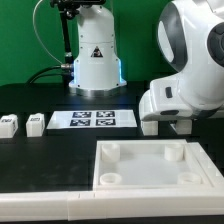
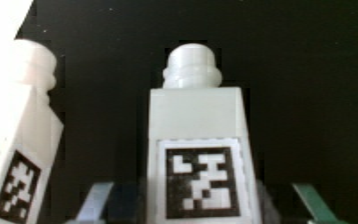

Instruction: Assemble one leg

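In the wrist view a white square-section leg (image 2: 197,125) with a rounded peg end and a black-and-white tag lies on the black table between my fingers. My gripper (image 2: 206,206) is closed on the leg. Its fingertips (image 2: 101,200) press against the leg's sides, with no gap on either side. A second leg (image 2: 23,130) lies right beside it. In the exterior view my gripper (image 1: 172,126) is down at the table on the right, next to a leg (image 1: 150,125). Two more legs (image 1: 10,125) (image 1: 35,123) stand at the exterior view's left.
The large white tabletop (image 1: 150,180) with round corner sockets lies in front of the gripper. The marker board (image 1: 92,120) lies in the middle of the table. A white robot base (image 1: 95,55) stands behind it.
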`<state>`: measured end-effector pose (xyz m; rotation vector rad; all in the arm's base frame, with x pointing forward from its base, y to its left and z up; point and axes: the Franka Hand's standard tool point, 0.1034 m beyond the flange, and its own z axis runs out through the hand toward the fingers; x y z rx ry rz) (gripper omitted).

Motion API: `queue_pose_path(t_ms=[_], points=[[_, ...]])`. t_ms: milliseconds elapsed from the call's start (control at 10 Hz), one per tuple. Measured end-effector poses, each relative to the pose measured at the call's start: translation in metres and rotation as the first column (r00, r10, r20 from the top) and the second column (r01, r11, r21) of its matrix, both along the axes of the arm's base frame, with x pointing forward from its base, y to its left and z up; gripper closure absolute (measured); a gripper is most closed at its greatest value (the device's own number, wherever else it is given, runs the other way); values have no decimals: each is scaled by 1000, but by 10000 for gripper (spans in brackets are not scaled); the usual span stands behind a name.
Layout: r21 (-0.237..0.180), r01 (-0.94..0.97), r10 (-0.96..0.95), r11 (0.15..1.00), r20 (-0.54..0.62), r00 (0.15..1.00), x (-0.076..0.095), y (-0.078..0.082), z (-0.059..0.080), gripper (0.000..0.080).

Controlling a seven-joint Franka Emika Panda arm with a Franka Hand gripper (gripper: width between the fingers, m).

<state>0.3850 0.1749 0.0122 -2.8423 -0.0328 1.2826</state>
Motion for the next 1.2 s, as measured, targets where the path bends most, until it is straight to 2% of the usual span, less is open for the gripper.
queue_pose_path(t_ms=[300,400,600,700,800,900,1000,1200], points=[[0,0,0,1000,0,1000,0,0,0,509],[19,-21,21,1000,-20,1000,2,-3,8,509],[50,-34,34,998,-7,999,38,-17,58,509],[70,-43,42,997,26,999,47,-23,74,509],[46,-24,24,999,17,1000,47,-24,87,509],[35,-16,13,999,81,997,48,-20,88,509],[44,-9,-1,999,214,977,55,-20,85,509],[49,-7,-11,999,359,933,59,-23,88,508]])
